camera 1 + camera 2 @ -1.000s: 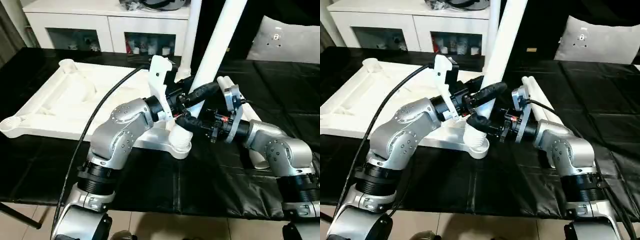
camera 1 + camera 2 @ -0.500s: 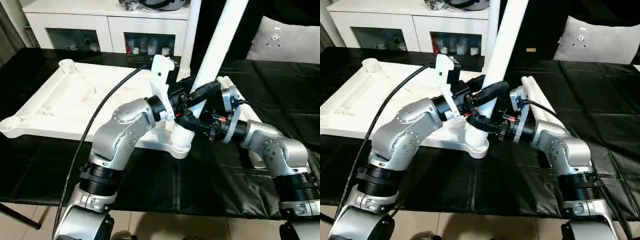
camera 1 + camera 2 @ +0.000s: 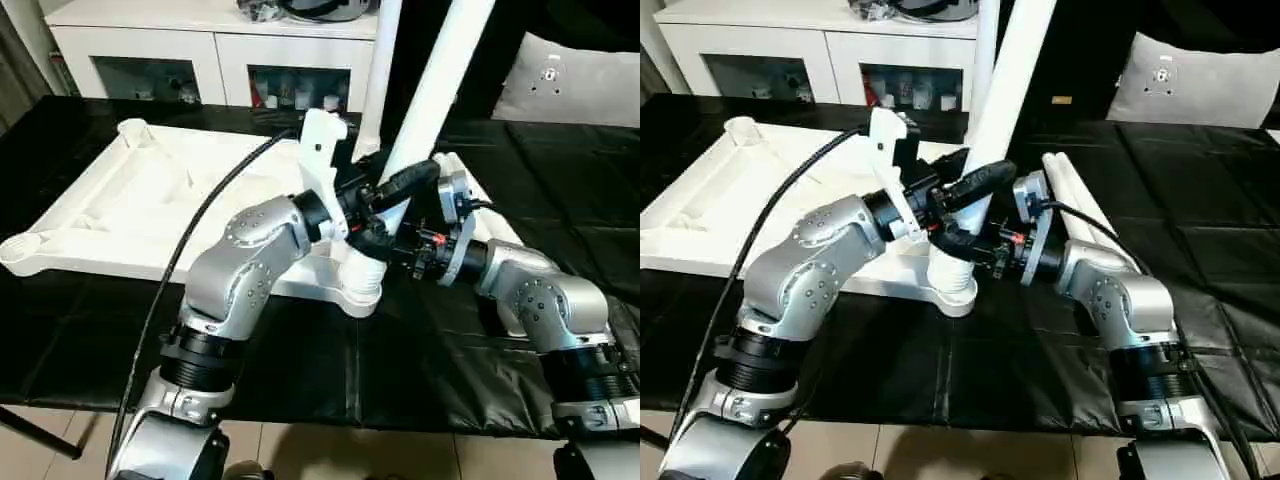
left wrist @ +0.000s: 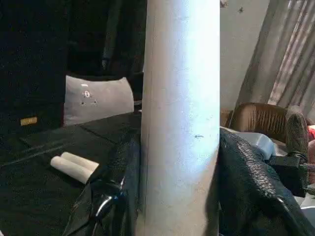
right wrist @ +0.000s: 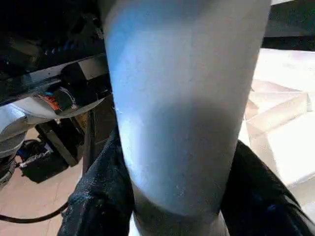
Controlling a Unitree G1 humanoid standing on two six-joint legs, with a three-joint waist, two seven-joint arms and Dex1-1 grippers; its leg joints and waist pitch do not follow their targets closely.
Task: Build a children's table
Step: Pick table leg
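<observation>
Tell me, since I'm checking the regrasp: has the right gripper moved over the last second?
Yes. The right gripper has slid toward the leg standing in the tabletop's corner socket, its fingers closing around it.

Between my left gripper [image 3: 392, 196] and right gripper [image 3: 385, 245] a white leg [image 3: 432, 95] stands tilted, foot in the near corner socket [image 3: 360, 283] of the upturned top [image 3: 130, 205]; another leg [image 3: 1080, 205] (lying flat) sits beyond my right gripper.

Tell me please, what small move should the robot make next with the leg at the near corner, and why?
Probably turn the leg further into the corner socket. The right gripper clasps it just above the socket and the left gripper higher up, and its ribbed end still shows above the rim, so it seems not fully seated.
</observation>
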